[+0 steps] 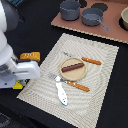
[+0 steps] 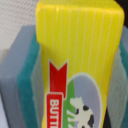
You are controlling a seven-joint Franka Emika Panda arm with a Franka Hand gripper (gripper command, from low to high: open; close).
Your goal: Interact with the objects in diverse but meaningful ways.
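Yellow printed carton (image 2: pixel 77 55) clamped between the jaws, beside the woven placemat (image 1: pixel 100 75).

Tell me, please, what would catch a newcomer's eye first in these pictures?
Probably the yellow butter carton filling the wrist view, clamped between the teal-padded fingers of the gripper. Next, in the exterior view, the dark brown sausage lying on a tan plate mid-placemat.

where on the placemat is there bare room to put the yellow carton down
Free: the placemat toward the exterior view's right, beyond the plate, and its corner below the knife. Crowded: the middle, with sausage, fork and fish. The gripper holds the carton.
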